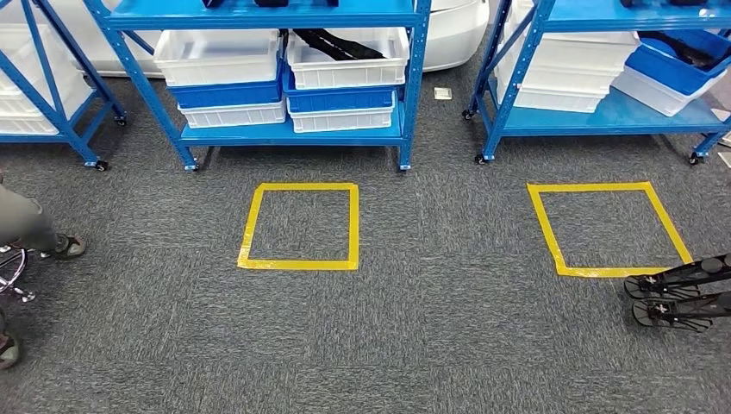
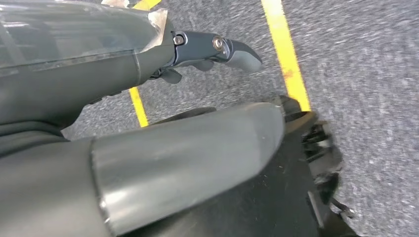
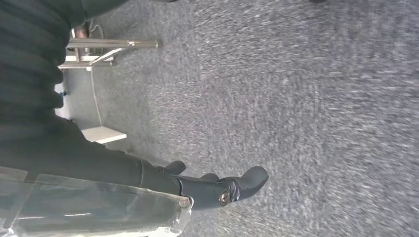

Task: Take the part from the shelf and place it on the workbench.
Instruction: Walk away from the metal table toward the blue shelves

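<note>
Left hand (image 2: 217, 49) empty, fingers loosely extended | right hand (image 3: 222, 190) likewise empty | shelf (image 1: 284, 134) ahead, part (image 1: 336, 43) in bin, untouched | pick and placing remain.

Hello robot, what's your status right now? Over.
Left hand and right hand open, holding nothing. Black part lies in white bin on blue shelf. Carpet ahead unobstructed.

Grey carpet (image 3: 306, 98), blurred, across most of the frame. Right hand (image 3: 217, 187) over it, dark fingers (image 3: 252, 177) stretched out and slightly apart, holding nothing, touching nothing. Clear plastic wrap (image 3: 89, 207) around the wrist behind the hand. Beyond the arm, a chrome metal bar (image 3: 113, 44) and a pale flat plate (image 3: 104, 134) on the floor.
</note>
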Controlling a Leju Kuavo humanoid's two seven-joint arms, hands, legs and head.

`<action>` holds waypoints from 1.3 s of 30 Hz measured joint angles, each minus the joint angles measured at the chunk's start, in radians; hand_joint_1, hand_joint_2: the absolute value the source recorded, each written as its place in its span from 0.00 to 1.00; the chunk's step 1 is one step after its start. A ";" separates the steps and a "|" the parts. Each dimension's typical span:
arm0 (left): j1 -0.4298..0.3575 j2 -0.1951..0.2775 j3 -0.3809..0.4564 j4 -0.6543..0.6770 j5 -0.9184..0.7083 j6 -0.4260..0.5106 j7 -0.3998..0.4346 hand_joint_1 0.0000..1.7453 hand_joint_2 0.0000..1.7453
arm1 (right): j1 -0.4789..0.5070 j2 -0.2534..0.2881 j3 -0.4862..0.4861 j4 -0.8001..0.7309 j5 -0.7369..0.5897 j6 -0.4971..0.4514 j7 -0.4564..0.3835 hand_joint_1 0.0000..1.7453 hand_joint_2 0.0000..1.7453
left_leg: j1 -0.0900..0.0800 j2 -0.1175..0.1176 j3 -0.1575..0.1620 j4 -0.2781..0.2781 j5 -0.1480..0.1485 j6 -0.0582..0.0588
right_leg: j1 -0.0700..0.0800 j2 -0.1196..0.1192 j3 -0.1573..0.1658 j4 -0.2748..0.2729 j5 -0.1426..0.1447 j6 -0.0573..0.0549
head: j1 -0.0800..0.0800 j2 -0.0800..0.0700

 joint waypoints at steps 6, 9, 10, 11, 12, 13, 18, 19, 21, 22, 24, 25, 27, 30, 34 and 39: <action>0.005 0.007 0.000 0.000 0.000 -0.002 0.001 0.00 0.00 | 0.002 0.004 0.000 0.000 0.000 0.002 -0.005 0.00 1.00 | 0.008 0.002 -0.115 0.081 0.065 -0.009 | 0.004 0.004 0.041 0.000 -0.035 -0.008 | -0.002 0.000; 0.005 0.009 0.000 0.001 0.000 -0.001 0.002 0.00 0.00 | 0.000 0.008 0.000 0.000 0.001 0.000 -0.007 0.00 1.00 | 0.005 0.004 -0.060 -0.067 0.137 0.000 | 0.014 0.006 0.054 0.000 -0.057 0.009 | -0.002 0.000; 0.005 0.009 0.000 0.001 0.000 0.000 0.002 0.00 0.00 | -0.001 0.008 0.000 0.000 0.002 -0.001 -0.007 0.00 1.00 | 0.000 0.003 -0.056 -0.076 0.133 0.005 | 0.017 0.006 0.056 -0.001 -0.062 0.016 | -0.002 0.000; 0.005 0.009 0.000 0.001 0.000 0.001 0.003 0.00 0.00 | -0.003 0.009 0.000 0.000 0.003 -0.001 -0.007 0.00 1.00 | -0.005 0.001 -0.053 -0.079 0.130 0.012 | 0.019 0.006 0.057 -0.003 -0.066 0.023 | -0.002 0.000; 0.006 0.009 0.000 0.001 0.001 0.002 0.003 0.00 0.00 | -0.003 0.008 0.000 0.000 0.004 -0.002 -0.008 0.00 1.00 | -0.006 0.001 -0.048 -0.083 0.130 0.020 | 0.017 0.005 0.059 -0.002 -0.069 0.029 | -0.001 0.000; 0.007 0.010 0.000 0.001 0.001 0.002 0.003 0.00 0.00 | -0.004 0.008 0.000 0.000 0.005 -0.002 -0.009 0.00 1.00 | -0.007 0.000 -0.041 -0.089 0.131 0.028 | 0.016 0.005 0.058 0.009 -0.075 0.035 | -0.001 0.000; 0.008 0.010 0.000 0.001 0.002 0.002 0.003 0.00 0.00 | 0.000 0.008 0.000 0.000 0.006 0.002 -0.015 0.00 1.00 | -0.007 0.001 -0.013 -0.100 0.118 0.053 | 0.011 0.004 -0.103 0.275 -0.159 0.036 | 0.002 0.000; 0.009 0.010 0.000 0.001 0.002 0.002 0.003 0.00 0.00 | 0.002 0.007 0.000 0.000 0.006 0.003 -0.016 0.00 1.00 | -0.007 -0.001 -0.006 -0.100 0.112 0.053 | 0.011 0.004 -0.125 0.292 -0.150 0.042 | 0.002 0.000; 0.010 0.010 0.000 0.001 0.001 0.002 0.004 0.00 0.00 | 0.004 0.005 -0.001 0.000 0.005 0.005 -0.018 0.00 1.00 | -0.007 -0.006 0.013 -0.100 0.098 0.049 | 0.011 0.003 -0.107 0.204 -0.082 0.058 | 0.002 0.000; 0.010 0.009 0.000 0.001 0.000 0.002 0.005 0.00 0.00 | 0.005 0.004 -0.001 0.000 0.005 0.005 -0.018 0.00 1.00 | -0.007 -0.008 0.021 -0.100 0.090 0.045 | 0.012 0.002 -0.082 0.131 -0.040 0.060 | 0.003 0.000; 0.009 0.008 0.000 0.002 -0.001 0.003 0.007 0.00 0.00 | 0.004 0.002 0.000 0.000 0.005 0.005 -0.019 0.00 1.00 | -0.011 -0.008 0.031 -0.100 0.073 0.034 | 0.019 0.001 -0.042 0.031 0.010 0.050 | 0.002 0.000; 0.009 0.008 0.000 0.002 -0.001 0.003 0.007 0.00 0.00 | 0.004 0.002 0.000 0.000 0.005 0.005 -0.019 0.00 1.00 | -0.012 -0.008 0.033 -0.101 0.067 0.028 | 0.023 0.001 -0.036 0.018 0.016 0.040 | 0.002 0.000; 0.007 0.009 0.000 0.002 -0.002 0.004 0.007 0.00 0.00 | 0.002 0.002 0.000 0.000 0.005 0.005 -0.021 0.00 1.00 | -0.011 -0.006 0.040 -0.104 0.058 0.017 | 0.019 0.002 -0.030 0.013 0.013 0.024 | 0.001 0.000; 0.004 0.011 0.000 0.001 -0.005 0.005 0.008 0.00 0.00 | 0.002 0.003 -0.001 0.001 0.004 0.006 -0.021 0.00 1.00 | -0.006 -0.001 0.010 -0.028 0.017 0.003 | 0.001 0.003 -0.008 0.003 0.006 0.001 | -0.003 0.000; 0.005 0.014 0.000 0.001 -0.011 0.003 0.010 0.00 0.00 | 0.002 -0.001 -0.001 0.001 0.000 0.011 -0.023 0.00 1.00 | -0.001 0.001 -0.135 0.185 -0.037 -0.008 | 0.007 0.003 0.017 0.002 -0.017 -0.016 | -0.005 0.000; 0.005 0.021 0.000 0.001 -0.013 0.002 0.015 0.00 0.00 | 0.004 -0.003 -0.001 0.001 -0.001 0.013 -0.026 0.00 1.00 | 0.002 0.003 -0.078 -0.047 0.144 0.002 | 0.014 0.009 0.055 0.003 -0.056 0.003 | -0.005 0.000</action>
